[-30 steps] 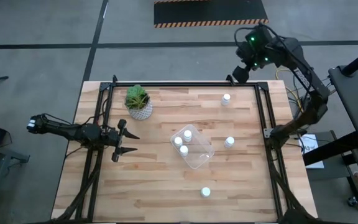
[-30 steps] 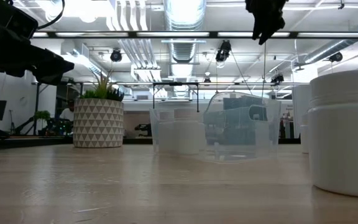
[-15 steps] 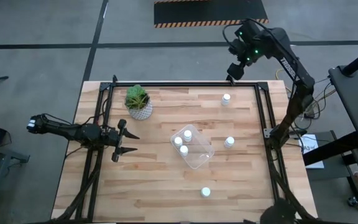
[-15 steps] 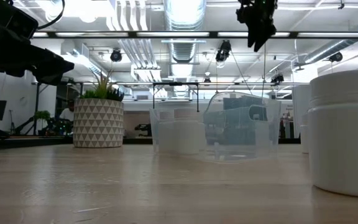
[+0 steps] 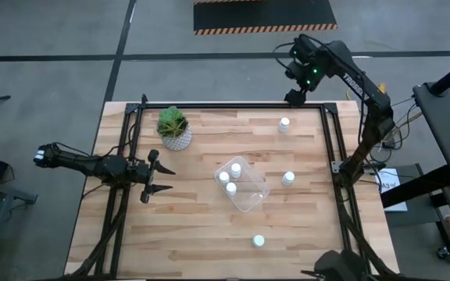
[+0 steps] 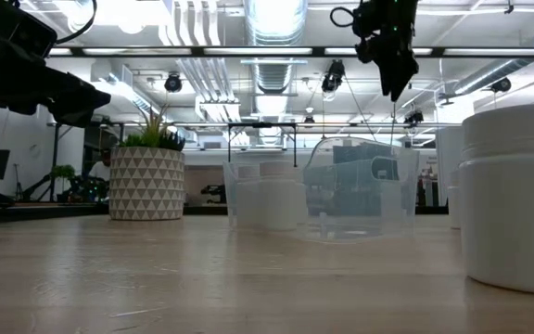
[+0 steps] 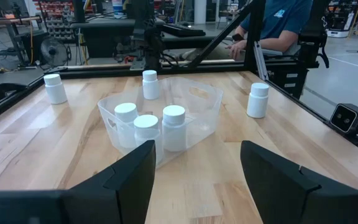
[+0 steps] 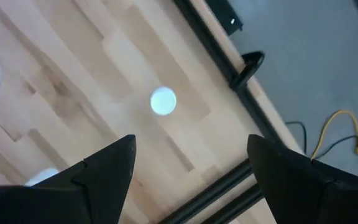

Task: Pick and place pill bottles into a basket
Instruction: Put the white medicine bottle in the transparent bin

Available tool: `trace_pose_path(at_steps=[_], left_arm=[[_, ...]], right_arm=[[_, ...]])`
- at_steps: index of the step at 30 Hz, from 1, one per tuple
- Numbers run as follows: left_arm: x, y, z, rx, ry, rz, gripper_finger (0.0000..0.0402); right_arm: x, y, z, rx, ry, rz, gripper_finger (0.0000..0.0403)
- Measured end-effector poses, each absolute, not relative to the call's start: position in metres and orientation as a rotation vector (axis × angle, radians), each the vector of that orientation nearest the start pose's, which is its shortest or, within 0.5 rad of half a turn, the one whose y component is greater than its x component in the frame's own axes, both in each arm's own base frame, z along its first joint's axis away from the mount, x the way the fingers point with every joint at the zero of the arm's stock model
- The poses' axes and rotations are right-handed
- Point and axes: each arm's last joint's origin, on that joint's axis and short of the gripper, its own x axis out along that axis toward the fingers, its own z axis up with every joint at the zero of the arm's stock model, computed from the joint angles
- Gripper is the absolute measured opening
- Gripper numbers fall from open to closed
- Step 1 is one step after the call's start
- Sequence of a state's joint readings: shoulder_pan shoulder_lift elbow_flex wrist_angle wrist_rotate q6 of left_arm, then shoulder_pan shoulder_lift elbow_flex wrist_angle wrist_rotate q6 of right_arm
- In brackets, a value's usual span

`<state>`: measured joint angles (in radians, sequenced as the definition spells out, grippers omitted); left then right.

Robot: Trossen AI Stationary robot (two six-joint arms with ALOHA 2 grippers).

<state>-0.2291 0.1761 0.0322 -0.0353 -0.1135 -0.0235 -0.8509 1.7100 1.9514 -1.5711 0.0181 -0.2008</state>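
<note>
The clear basket sits mid-table on its flat bottom and holds three white pill bottles. Three more bottles stand upright on the wood: one far right, one right of the basket, one near the front edge. My right gripper hangs open, high above the far right corner. It points steeply down, and the far bottle shows below, between its fingers. My left gripper rests open at the table's left side and faces the basket.
A white patterned pot with a green plant stands at the far left. Black frame rails run along the table's sides and far edge. A seated person in blue is beyond the table's right side. Bare wood lies around the basket.
My right gripper has sunk lower above the table's far right corner and tipped to point more steeply down.
</note>
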Motion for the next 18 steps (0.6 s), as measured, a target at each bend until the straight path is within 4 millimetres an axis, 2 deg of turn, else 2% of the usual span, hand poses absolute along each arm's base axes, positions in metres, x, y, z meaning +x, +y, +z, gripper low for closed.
trace_pose_path(at_steps=[8, 18], left_arm=[[0.104, -0.021, 0.157, 0.008, 0.178, -0.113, 0.0219], [0.104, -0.021, 0.157, 0.008, 0.178, -0.114, 0.0219]], right_arm=[[0.202, -0.231, 0.352, 0.428, 1.416, -0.550, 0.0299], [0.208, -0.238, 0.313, 0.405, 1.424, -0.525, 0.0293]])
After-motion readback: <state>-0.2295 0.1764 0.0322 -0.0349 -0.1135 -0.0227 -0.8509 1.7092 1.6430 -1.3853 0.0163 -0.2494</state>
